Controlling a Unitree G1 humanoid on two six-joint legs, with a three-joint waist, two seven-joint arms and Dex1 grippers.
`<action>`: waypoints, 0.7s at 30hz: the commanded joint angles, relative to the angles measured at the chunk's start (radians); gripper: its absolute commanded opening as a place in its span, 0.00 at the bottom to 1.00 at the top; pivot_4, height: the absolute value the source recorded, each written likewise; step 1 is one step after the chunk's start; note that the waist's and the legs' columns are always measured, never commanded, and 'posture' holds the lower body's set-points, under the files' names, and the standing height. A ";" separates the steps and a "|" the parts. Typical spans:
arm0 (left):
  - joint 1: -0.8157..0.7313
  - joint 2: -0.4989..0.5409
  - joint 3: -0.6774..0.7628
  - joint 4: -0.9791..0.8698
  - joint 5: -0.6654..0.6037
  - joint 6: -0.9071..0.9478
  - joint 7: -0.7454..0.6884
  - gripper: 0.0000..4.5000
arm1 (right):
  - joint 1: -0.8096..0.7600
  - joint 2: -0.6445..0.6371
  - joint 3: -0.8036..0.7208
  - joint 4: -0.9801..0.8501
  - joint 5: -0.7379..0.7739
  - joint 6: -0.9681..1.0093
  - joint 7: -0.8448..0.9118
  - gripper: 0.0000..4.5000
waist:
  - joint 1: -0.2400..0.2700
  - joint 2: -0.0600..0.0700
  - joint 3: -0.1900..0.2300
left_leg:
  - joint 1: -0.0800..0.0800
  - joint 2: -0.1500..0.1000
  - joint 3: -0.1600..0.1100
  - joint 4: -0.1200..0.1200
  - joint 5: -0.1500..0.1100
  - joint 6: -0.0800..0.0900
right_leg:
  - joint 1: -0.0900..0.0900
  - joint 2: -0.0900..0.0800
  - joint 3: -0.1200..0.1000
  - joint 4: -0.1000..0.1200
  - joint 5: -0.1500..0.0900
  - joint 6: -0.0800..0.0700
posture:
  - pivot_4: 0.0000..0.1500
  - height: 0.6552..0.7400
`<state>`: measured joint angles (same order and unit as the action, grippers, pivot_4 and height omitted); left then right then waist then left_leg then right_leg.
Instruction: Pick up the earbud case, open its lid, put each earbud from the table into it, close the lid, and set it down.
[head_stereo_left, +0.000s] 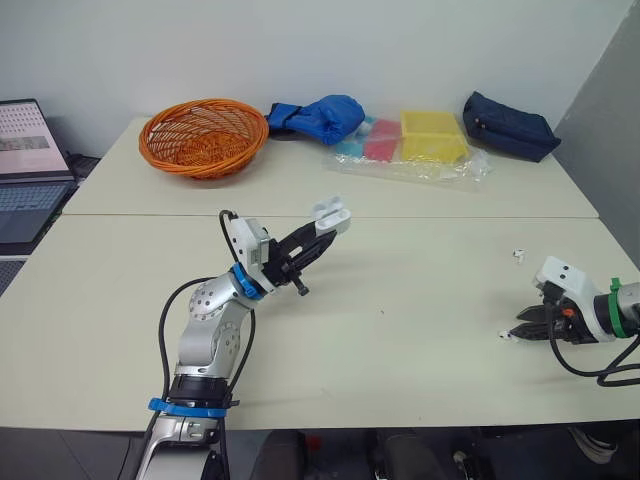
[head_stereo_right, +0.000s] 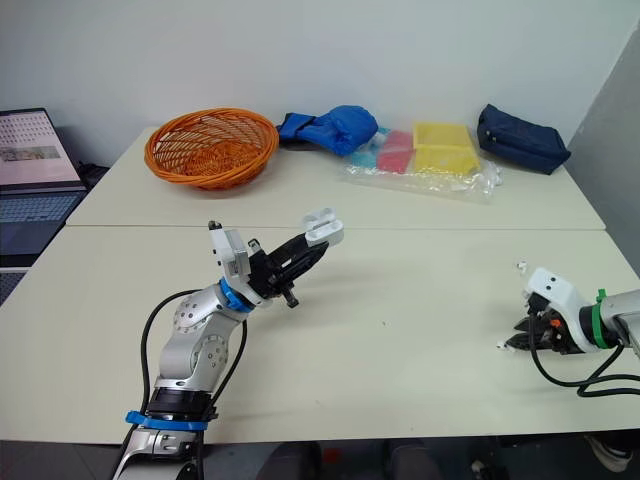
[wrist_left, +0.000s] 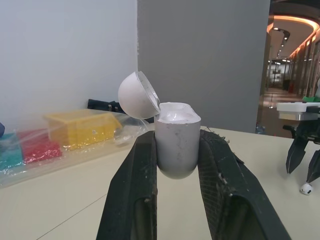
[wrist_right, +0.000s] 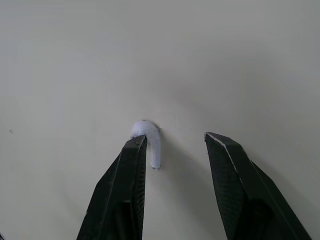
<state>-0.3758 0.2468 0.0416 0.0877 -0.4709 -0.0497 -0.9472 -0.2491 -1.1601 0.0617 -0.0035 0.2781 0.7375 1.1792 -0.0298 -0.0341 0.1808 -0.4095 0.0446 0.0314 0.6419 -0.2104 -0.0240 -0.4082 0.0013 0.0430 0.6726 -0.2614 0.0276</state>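
The left end effector (head_stereo_left: 318, 232) grips the earbud case (wrist_left: 177, 145) above the surface (head_stereo_left: 400, 330), its long axis along the fingers and lid hinged open, while the right end effector (wrist_right: 175, 141), fingers spread, brackets an earbud (wrist_right: 150, 142) just beside one finger, stem parallel to them.

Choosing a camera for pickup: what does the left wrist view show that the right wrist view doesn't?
Left wrist view adds the white plastic earbud case, lid open, clamped between the left fingers, and a yellow pack. Right wrist view adds the small white earbud's stem beside one open right finger. Shared: that earbud, the right gripper, the beige table.
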 joint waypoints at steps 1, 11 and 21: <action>-0.005 0.002 0.003 -0.037 -0.015 -0.004 0.000 0.17 | -0.020 -0.002 -0.011 0.004 -0.014 -0.012 -0.006 0.42 | 0.000 0.000 0.000 | 0.000 0.000 0.000 0.000 0.000 0.000 | 0.000 0.000 0.000 0.000 0.000 0.000 | 1.00 1.00; -0.015 0.002 0.001 -0.023 -0.015 -0.005 -0.009 0.17 | -0.019 -0.016 -0.030 -0.020 0.014 0.010 0.034 0.42 | 0.000 0.000 0.000 | 0.000 0.000 0.000 0.000 0.000 0.000 | 0.000 0.000 0.000 0.000 0.000 0.000 | 1.00 1.00; -0.010 0.004 0.001 -0.030 -0.017 -0.001 -0.012 0.17 | 0.029 -0.010 -0.015 -0.045 -0.006 -0.032 0.018 0.42 | -0.001 0.000 0.000 | 0.000 0.000 0.000 0.001 0.000 0.000 | 0.000 0.000 0.000 0.000 0.000 0.000 | 1.00 1.00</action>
<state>-0.3762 0.2478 0.0415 0.0880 -0.4710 -0.0490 -0.9531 -0.2104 -1.1686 0.0604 -0.0430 0.2855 0.7193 1.2025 -0.0305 -0.0341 0.1808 -0.4097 0.0446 0.0315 0.6424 -0.2104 -0.0240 -0.4084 0.0013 0.0431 0.6728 -0.2612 0.0280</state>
